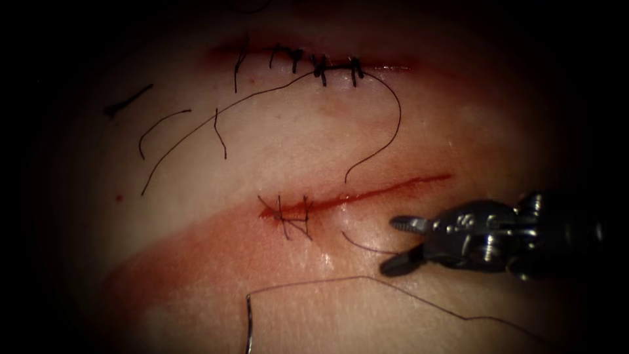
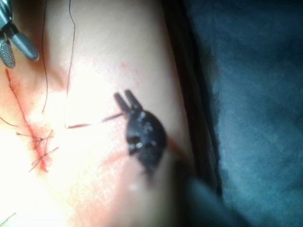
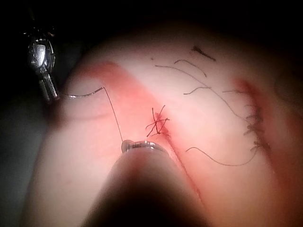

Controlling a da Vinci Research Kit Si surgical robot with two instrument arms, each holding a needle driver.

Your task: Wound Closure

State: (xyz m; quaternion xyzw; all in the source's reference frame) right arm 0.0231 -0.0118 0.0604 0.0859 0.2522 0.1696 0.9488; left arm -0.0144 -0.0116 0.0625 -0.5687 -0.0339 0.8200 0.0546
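Where the endoscope view looks down on the tissue, the open cut runs slantwise, with stitches at its left end and red fluid along it. An upper cut is stitched, with cut ends of thread lying left of it. The right tool comes in below the cut, jaws apart, holding nothing. Thread runs up to its lower jaw; whether they touch is hard to make out. The needle is held above the tissue below and left of the stitches, not in it, cut off by the frame edge.

Left wrist view: the left tool is dark and blurred, jaws seemingly clamped on the needle near one end. The right tool has jaws spread.

Right wrist view: the left tool grips the needle at its end. The right tool is a blur and its tips are hidden.
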